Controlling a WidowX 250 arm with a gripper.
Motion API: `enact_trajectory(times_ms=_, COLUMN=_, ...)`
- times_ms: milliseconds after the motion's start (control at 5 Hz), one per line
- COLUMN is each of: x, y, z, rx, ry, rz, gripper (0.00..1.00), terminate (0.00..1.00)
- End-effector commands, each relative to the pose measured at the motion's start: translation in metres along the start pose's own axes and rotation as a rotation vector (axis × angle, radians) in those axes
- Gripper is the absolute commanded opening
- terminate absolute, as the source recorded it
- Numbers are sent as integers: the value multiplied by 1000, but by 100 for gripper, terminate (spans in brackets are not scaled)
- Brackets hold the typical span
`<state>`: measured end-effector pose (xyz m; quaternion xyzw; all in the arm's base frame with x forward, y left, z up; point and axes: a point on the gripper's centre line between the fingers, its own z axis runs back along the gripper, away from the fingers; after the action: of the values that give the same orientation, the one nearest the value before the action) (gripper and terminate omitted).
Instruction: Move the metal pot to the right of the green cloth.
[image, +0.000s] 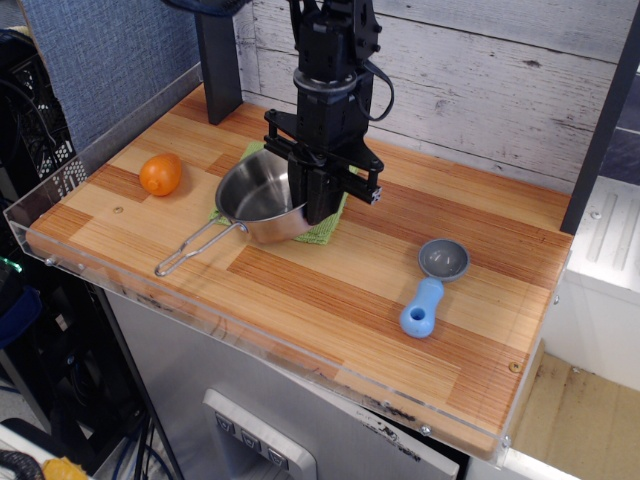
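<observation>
The shiny metal pot is tilted, its right rim raised, its wire-loop handle reaching down-left to the wood. My gripper is shut on the pot's right rim and holds that side up. The green cloth lies under the pot, mostly hidden; only its edges show at the right, the left and behind the gripper.
An orange sits at the left of the wooden table. A grey scoop with a blue handle lies at the right. A dark post stands at the back left, before the plank wall.
</observation>
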<state>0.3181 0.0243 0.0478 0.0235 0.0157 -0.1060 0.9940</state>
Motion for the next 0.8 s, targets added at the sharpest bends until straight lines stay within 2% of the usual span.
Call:
enact_trajectory(times_ms=0, x=-7, y=46, z=36, rx=49, ry=-101, rz=144, gripper=0, terminate=0)
enact_trajectory(times_ms=200, x=6, y=33, z=38, rx=38, ry=-82, rz=81, gripper=0, terminate=0)
enact_trajectory(times_ms=600, x=24, y=-20, z=56, rx=17, ry=-140, rz=-85, gripper=0, terminate=0)
